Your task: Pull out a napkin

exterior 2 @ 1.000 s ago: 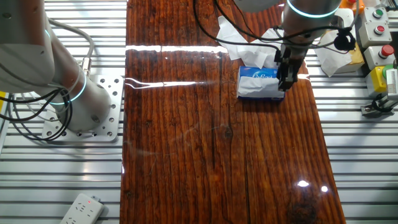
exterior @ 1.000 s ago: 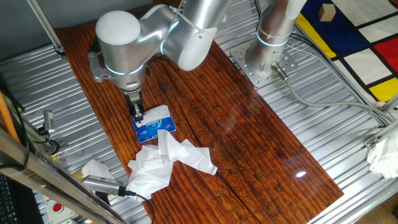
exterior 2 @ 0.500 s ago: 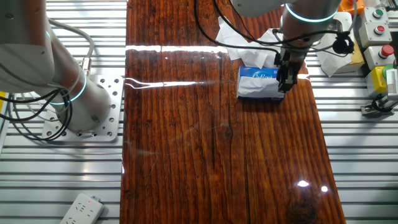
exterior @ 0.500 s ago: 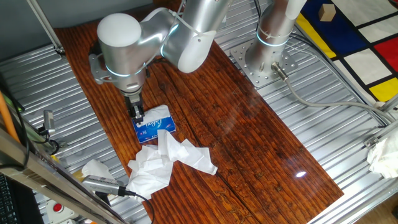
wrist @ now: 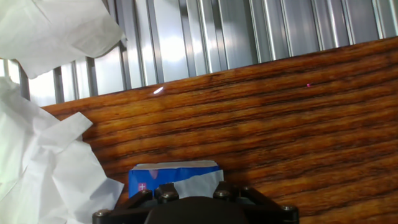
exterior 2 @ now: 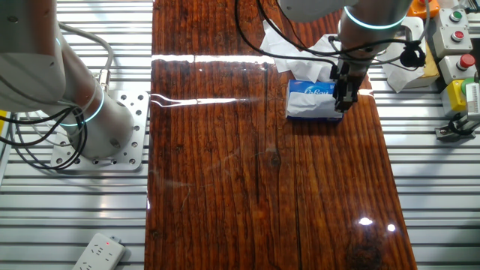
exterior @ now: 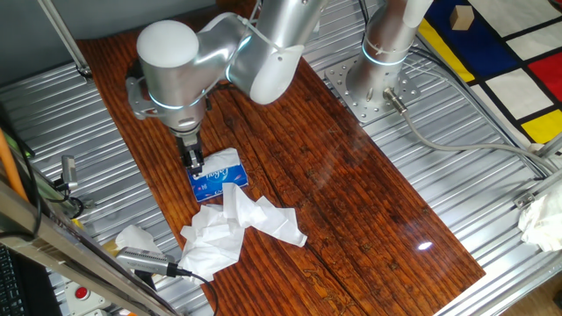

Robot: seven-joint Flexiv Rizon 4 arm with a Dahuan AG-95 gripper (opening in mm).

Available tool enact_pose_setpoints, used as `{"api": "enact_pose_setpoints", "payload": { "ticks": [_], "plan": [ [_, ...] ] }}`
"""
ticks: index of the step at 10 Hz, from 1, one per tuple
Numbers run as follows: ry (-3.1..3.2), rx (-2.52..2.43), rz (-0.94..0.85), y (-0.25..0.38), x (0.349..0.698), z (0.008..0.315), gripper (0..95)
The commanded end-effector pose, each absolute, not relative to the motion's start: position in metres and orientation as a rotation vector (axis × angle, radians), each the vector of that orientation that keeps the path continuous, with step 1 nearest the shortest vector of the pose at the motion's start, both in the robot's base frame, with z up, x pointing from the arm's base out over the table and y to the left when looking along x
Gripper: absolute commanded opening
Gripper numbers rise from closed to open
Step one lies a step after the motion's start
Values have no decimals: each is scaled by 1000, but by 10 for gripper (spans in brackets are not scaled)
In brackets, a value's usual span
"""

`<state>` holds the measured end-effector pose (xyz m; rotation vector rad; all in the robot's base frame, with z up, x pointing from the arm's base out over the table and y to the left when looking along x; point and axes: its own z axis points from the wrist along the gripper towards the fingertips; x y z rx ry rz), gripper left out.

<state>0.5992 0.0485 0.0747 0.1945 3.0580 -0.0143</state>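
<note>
The little blue pack [exterior: 219,178] with white lettering lies on the wooden board, near its edge. My gripper [exterior: 195,164] stands straight down on the pack's end, fingers drawn close together. From the other side, the gripper [exterior 2: 341,103] covers the right end of the pack [exterior 2: 311,101]. In the hand view a white napkin [wrist: 200,182] tip rises out of the blue pack [wrist: 155,178] and runs under the hand's dark housing [wrist: 196,210], which hides the fingertips. The fingers appear shut on that tip.
A large loose mass of white tissue sheets [exterior: 233,226] lies just beside the pack. A separate crumpled tissue [exterior: 133,237] rests off the board on ribbed metal. Button boxes [exterior 2: 457,30] stand past the board's edge. The arm's base [exterior: 378,75] is bolted at the back.
</note>
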Motion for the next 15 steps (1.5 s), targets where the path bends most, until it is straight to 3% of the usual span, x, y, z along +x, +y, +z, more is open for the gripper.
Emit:
{"api": "enact_pose_setpoints", "payload": {
  "ticks": [1, 6, 7, 11, 12, 15],
  "plan": [
    [3056, 202, -2, 50, 600, 73, 380],
    [3051, 220, 9, 50, 600, 64, 380],
    [3051, 224, 9, 50, 600, 64, 190],
    [3056, 250, 3, 50, 600, 64, 190],
    [3057, 252, -4, 50, 600, 64, 0],
    [3056, 253, 4, 50, 600, 64, 0]
  ]
}}
